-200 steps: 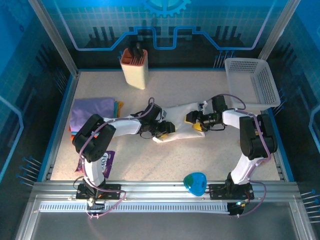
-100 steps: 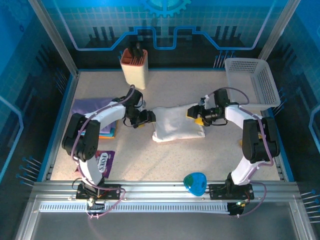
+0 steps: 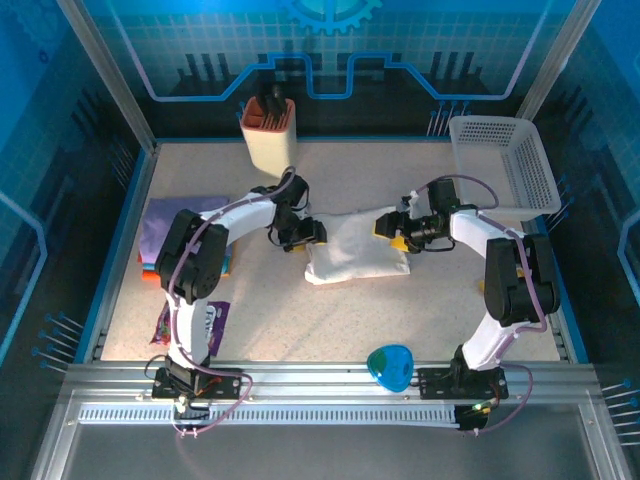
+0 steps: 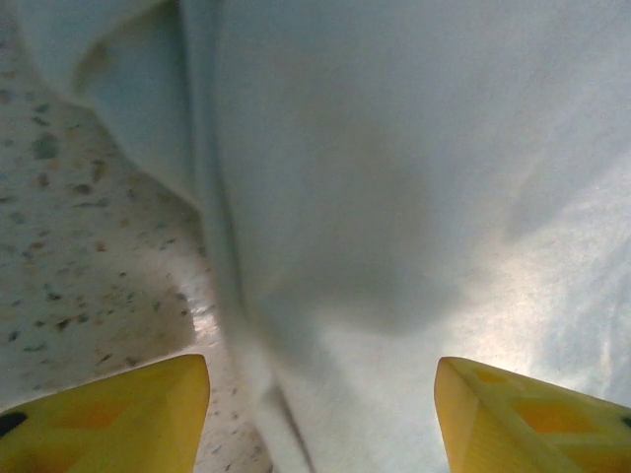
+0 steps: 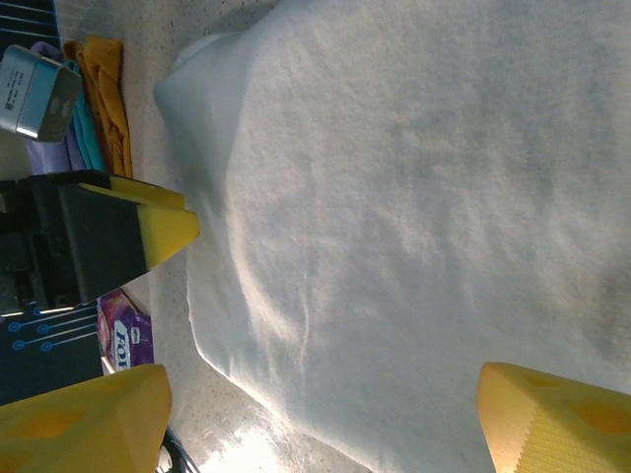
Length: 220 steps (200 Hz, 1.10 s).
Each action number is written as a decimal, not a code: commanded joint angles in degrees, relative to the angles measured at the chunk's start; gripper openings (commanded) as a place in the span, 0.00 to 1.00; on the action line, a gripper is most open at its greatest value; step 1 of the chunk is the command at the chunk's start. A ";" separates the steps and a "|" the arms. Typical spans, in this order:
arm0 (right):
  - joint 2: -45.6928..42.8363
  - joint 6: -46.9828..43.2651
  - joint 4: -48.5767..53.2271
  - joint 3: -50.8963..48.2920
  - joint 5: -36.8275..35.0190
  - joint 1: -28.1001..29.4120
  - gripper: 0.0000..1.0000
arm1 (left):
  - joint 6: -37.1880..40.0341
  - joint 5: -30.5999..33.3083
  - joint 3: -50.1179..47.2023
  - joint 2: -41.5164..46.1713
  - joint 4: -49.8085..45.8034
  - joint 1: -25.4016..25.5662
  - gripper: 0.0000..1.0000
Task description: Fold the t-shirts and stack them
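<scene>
The folded white t-shirt [image 3: 355,255] lies mid-table. The left gripper [image 3: 308,232] reaches in low at its left edge, the arm bent across from the left, with the jaws spread and holding nothing. The right gripper [image 3: 392,228] sits at its far right corner, also spread and empty. The left arm partly hides the folded stack [image 3: 165,225] at the left.

The speckled beige table [image 3: 400,310] carries a folded white t-shirt [image 3: 355,258] at centre, a stack of folded garments [image 3: 160,225] (lavender on top) at left, a purple snack packet [image 3: 216,322] nearer, and a perforated basket [image 3: 500,165] at right rear.
</scene>
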<state>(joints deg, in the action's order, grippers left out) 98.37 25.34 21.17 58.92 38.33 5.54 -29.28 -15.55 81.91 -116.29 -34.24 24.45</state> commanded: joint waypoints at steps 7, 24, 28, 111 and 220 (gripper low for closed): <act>0.67 -1.21 1.77 0.83 0.24 -1.30 0.81 | -1.44 4.23 4.08 -3.46 -6.52 1.75 0.62; 0.45 -1.30 1.77 0.68 0.33 -1.51 0.81 | -2.16 4.34 3.96 -4.17 -6.03 2.13 0.62; 0.57 -1.27 1.66 0.64 0.43 -1.50 0.81 | -2.38 4.01 3.96 -4.34 -5.77 2.21 0.62; 0.70 -0.88 0.80 0.19 1.70 -2.46 0.81 | -4.69 -0.66 4.05 -5.80 -0.41 3.66 0.53; 0.66 -0.73 0.72 -0.02 1.93 -2.88 0.81 | -7.33 -2.33 0.52 -6.67 6.06 4.46 0.35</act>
<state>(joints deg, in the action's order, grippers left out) 98.50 25.36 21.43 58.92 39.07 3.68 -34.87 -12.40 84.95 -120.20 -35.59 26.74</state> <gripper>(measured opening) 0.808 0.369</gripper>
